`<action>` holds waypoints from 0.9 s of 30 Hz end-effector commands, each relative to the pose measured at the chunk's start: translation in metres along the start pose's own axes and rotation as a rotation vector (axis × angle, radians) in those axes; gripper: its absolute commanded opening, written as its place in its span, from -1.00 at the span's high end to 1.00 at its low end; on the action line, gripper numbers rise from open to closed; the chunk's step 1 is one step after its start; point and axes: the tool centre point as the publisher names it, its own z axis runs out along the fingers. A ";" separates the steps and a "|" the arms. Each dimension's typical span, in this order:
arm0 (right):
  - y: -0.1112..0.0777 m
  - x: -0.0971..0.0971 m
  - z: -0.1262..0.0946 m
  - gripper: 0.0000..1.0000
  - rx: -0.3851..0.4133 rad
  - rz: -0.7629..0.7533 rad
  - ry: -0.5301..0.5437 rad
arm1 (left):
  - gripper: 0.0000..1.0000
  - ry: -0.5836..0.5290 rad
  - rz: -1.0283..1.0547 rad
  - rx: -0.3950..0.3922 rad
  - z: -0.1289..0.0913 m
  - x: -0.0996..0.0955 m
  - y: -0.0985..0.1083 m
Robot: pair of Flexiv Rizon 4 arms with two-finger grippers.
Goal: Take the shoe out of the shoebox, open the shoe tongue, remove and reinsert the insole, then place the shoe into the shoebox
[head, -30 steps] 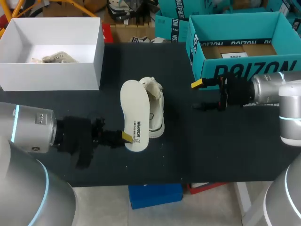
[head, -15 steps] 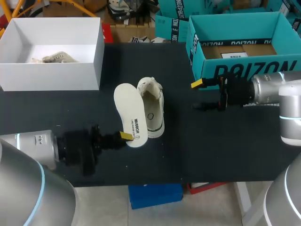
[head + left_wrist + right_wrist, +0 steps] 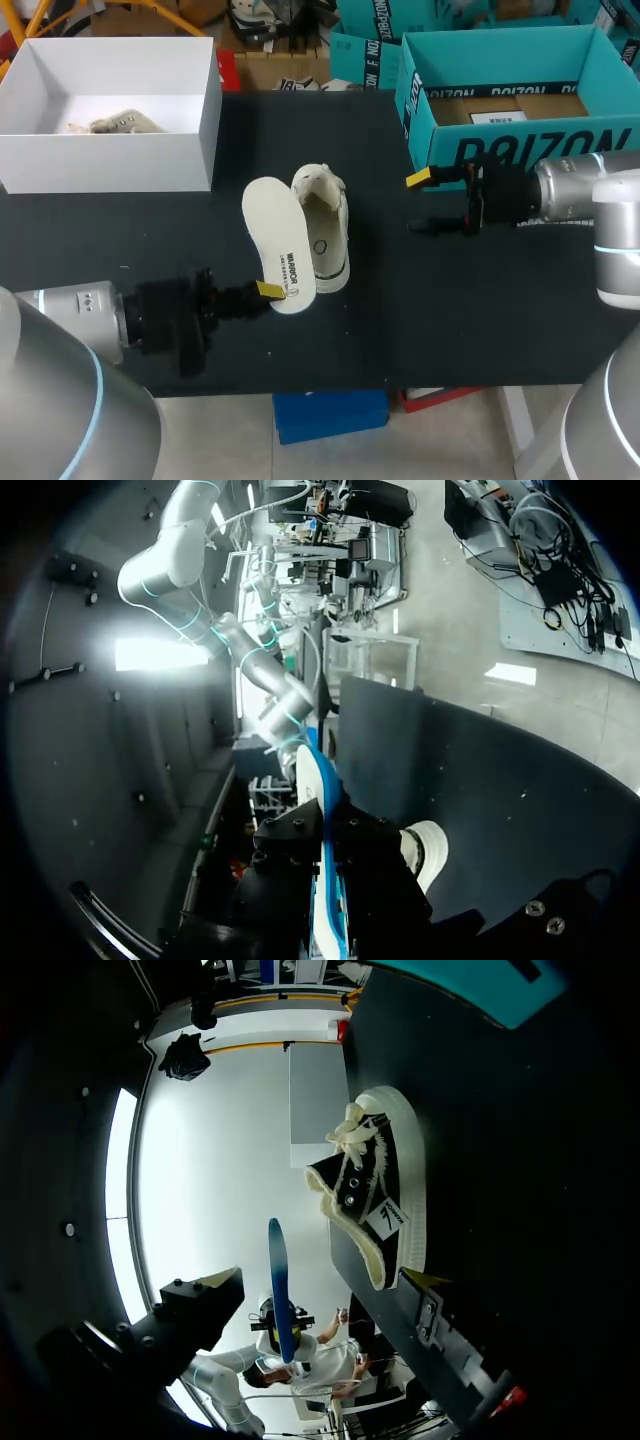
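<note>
The cream low-top shoe [image 3: 326,228] lies on the black table [image 3: 450,310], toe toward the back, tongue pulled open; the right wrist view shows its dark outer side. Its white insole [image 3: 277,243] hangs just left of the shoe, well above the table. My left gripper [image 3: 268,290] is shut on its near end. In the left wrist view the insole [image 3: 322,810] runs edge-on out from my left gripper [image 3: 326,900], blue underside showing. My right gripper [image 3: 420,203] stands open to the shoe's right with nothing in it; from it the insole [image 3: 279,1285] shows as a thin blue strip.
A white box [image 3: 205,130] at the back left holds another cream shoe [image 3: 112,124]. A teal shoebox [image 3: 520,150] stands at the back right, right behind my right arm.
My left arm has drawn back and down, carrying the insole from over the shoe to its left side. The shoe and my right arm have kept still.
</note>
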 end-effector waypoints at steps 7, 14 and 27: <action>0.000 0.000 0.001 -1.00 -0.002 0.000 -0.002 | 1.00 0.004 0.040 0.034 0.028 0.001 -0.014; 0.000 0.000 0.001 -1.00 -0.002 0.000 -0.002 | 1.00 0.015 0.107 0.052 0.049 0.026 -0.019; 0.000 0.000 0.001 -1.00 -0.002 0.000 -0.002 | 1.00 -0.073 0.202 0.030 0.048 0.065 0.014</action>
